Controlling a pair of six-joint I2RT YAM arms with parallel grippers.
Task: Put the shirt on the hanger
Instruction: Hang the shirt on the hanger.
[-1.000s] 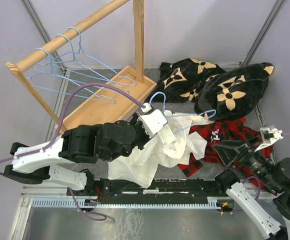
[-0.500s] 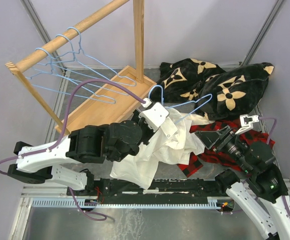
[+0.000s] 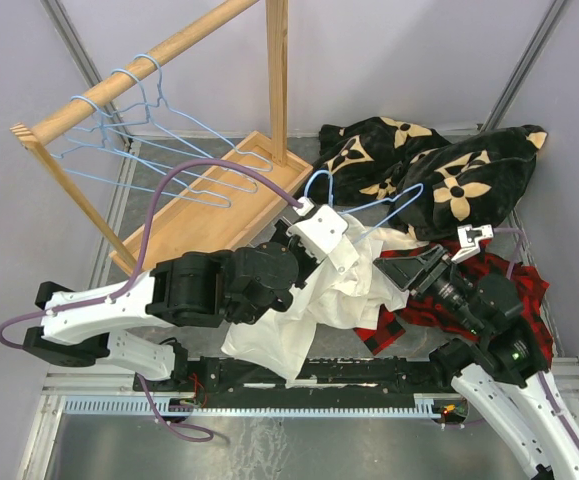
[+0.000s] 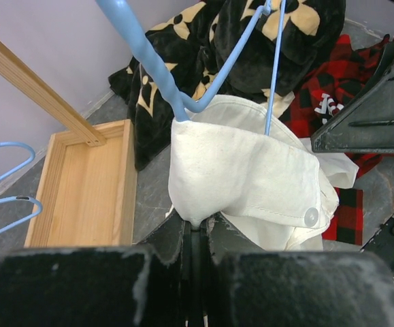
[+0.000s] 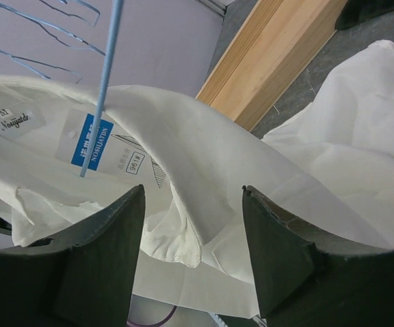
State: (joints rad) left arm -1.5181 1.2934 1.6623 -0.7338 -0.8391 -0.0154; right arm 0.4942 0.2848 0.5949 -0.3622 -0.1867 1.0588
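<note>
Above the wooden tray point(image 3: 199, 220), three spare hangers point(image 3: 119, 130) hang on one rail point(image 3: 139, 65). Just right of the tray, the left gripper point(image 4: 193, 228) is pinched shut on the one shirt point(image 3: 309, 300), and the hanger point(image 4: 149, 65), a fourth, runs its wire into the cloth. Further right of the tray, the right gripper point(image 5: 193, 194) holds its two fingers apart at the shirt's neck label. One plaid garment point(image 3: 384, 325) lies there, and one flowered black blanket point(image 3: 459, 180) lies behind it.
</note>
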